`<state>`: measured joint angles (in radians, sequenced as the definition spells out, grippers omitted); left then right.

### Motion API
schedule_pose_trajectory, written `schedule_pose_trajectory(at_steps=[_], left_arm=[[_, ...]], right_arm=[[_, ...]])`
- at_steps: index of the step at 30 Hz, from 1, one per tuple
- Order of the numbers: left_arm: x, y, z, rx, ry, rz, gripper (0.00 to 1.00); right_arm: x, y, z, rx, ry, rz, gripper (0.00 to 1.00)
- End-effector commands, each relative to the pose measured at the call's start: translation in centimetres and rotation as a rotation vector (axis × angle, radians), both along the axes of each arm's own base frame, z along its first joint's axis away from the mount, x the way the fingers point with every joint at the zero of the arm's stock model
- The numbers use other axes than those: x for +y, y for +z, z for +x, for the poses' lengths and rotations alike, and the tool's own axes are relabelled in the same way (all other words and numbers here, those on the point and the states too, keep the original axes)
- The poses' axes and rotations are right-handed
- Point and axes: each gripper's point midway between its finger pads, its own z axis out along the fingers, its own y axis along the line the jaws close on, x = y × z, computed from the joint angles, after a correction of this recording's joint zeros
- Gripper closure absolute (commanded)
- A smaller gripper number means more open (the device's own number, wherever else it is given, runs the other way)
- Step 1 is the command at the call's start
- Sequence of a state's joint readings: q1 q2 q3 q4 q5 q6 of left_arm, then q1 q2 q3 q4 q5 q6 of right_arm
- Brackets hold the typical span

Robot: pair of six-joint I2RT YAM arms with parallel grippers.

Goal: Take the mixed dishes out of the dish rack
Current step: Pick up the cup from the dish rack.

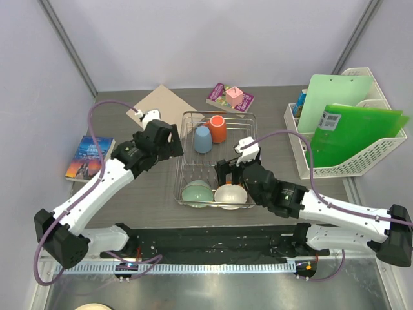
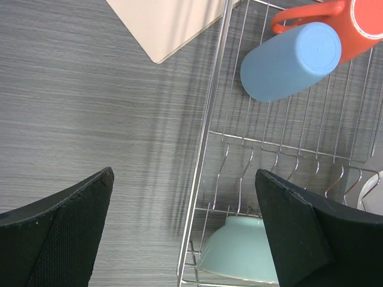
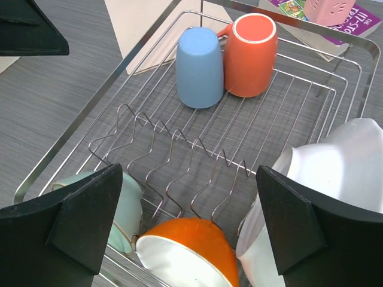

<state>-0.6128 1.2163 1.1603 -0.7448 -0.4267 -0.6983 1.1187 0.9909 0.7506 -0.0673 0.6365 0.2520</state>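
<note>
The silver wire dish rack [image 1: 219, 113] stands mid-table. A light-blue cup [image 1: 202, 139] and an orange-red mug [image 1: 217, 128] lie at its far end. A pale green bowl [image 1: 197, 192] and a cream bowl with an orange outside [image 1: 230, 194] stand on edge at its near end. In the right wrist view deep white dishes stand to the right of the cream bowl [image 3: 191, 245]. My left gripper [image 1: 169, 139] is open and empty over the rack's left rim [image 2: 206, 131]. My right gripper [image 1: 229, 169] is open and empty above the cream bowl.
A white plastic file basket [image 1: 361, 165] with green folders stands at the right. A purple book [image 1: 222, 98] lies behind the rack, a beige board [image 1: 161, 103] at its far left, and another book [image 1: 89, 156] at the left edge.
</note>
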Motion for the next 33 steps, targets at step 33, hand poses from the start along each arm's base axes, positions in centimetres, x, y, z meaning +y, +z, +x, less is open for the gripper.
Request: schedule_pose_trajectory(at_steps=[33], left_arm=[[1.8, 0.6, -2.7, -0.082, -0.111, -0.069, 0.0]], right_arm=[[1.6, 2.6, 19.5, 0.126, -0.341, -0.151, 0.0]])
